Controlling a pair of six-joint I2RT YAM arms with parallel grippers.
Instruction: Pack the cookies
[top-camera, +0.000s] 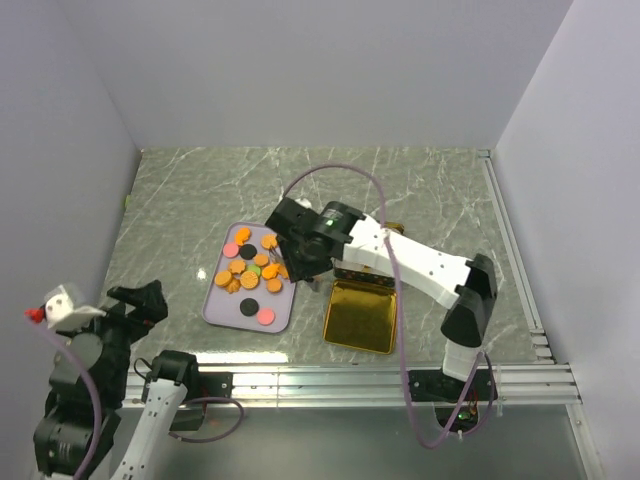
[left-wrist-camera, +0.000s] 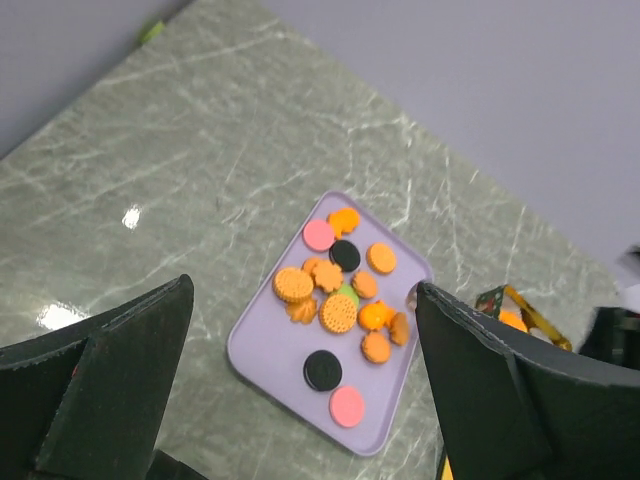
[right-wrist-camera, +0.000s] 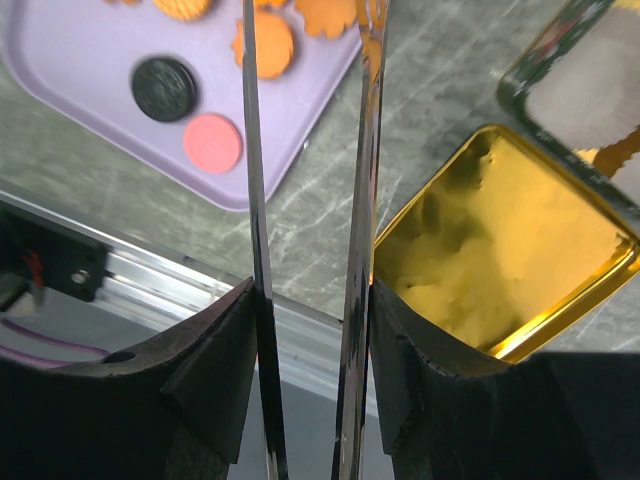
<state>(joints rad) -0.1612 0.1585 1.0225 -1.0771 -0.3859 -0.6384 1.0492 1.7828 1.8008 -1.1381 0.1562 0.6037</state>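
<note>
The cookies (top-camera: 250, 268) lie on a lilac tray (top-camera: 222, 312): mostly orange discs, with two pink, two black and a green one. They also show in the left wrist view (left-wrist-camera: 338, 312) and partly in the right wrist view (right-wrist-camera: 270, 45). My right gripper (top-camera: 300, 252) hovers over the tray's right edge, shut on a pair of thin metal tongs (right-wrist-camera: 255, 200) whose blades stand apart and point at the cookies; their tips are cut off by the frame. My left gripper (top-camera: 140, 300) is open and empty, raised at the near left, looking down at the tray (left-wrist-camera: 262, 340).
A gold tin (top-camera: 360, 318) lid lies right of the tray and shows in the right wrist view (right-wrist-camera: 500, 250). Its patterned tin (right-wrist-camera: 590, 90) sits behind it, partly under the right arm. An aluminium rail (top-camera: 400, 380) runs along the near table edge.
</note>
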